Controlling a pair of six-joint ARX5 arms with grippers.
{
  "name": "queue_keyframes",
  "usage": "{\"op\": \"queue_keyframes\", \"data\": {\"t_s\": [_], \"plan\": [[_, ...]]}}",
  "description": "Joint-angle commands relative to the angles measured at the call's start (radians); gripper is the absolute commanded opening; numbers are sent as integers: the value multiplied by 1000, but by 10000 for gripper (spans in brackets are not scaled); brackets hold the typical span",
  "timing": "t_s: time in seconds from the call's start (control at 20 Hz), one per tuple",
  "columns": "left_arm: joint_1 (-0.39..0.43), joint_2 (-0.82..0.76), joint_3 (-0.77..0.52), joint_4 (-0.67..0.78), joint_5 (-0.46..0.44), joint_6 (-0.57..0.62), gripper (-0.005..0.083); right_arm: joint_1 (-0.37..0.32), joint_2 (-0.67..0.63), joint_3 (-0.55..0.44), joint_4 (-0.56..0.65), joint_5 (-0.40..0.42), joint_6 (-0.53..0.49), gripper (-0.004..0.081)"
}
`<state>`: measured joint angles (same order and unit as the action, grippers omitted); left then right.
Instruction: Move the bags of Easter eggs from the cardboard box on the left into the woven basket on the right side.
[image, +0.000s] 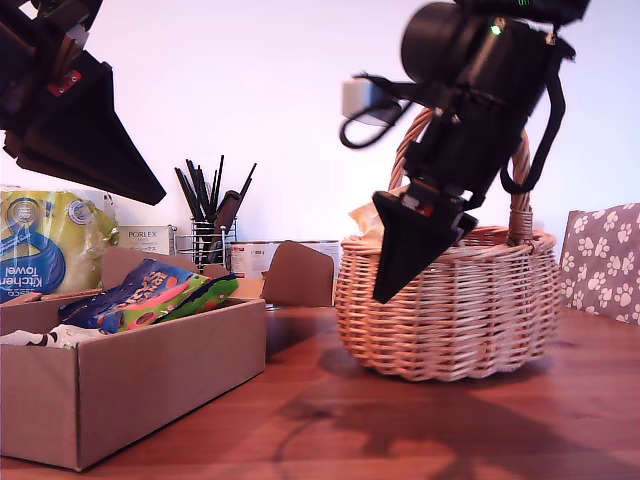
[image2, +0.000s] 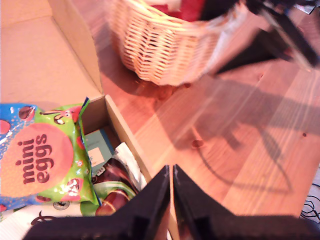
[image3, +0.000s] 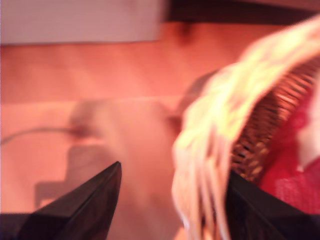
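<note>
Left to right across the exterior view: my first pincer (image2: 171, 200), tips pressed together and empty, hanging above the cardboard box (image: 150, 375) on the desk (image: 420, 430); inside the box, bags of Easter eggs (image: 150, 293) waiting, among them a green and blue pouch marked "mini eggs" (image2: 42, 155) lying on top of others; behind, a kitchen towel pack (image: 45, 245) and a silver wire utensil holder (image: 210, 235). Further toward the exterior view's right, my second pincer (image3: 172, 200), spread apart and holding nothing, straddling the rim of the woven basket (image: 460, 300). Something red visible inside the basket, probably a bag already delivered. Job partly done; several bags seemingly left to move.
</note>
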<state>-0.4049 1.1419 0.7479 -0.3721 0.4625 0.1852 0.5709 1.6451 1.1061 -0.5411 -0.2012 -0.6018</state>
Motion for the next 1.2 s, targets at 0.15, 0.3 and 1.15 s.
{"op": "queue_keyframes", "data": {"t_s": [0.15,0.3,1.15], "plan": [[-1,10,-5,5,1,-5,-22,57,-38,-4,-114,-63,31,528],[-1,10,-5,5,1,-5,-22,93,-91,-4,-183,-63,50,528],[0,10,-5,48,0,-2,-22,205,-439,21,-251,-30,226,293]]}}
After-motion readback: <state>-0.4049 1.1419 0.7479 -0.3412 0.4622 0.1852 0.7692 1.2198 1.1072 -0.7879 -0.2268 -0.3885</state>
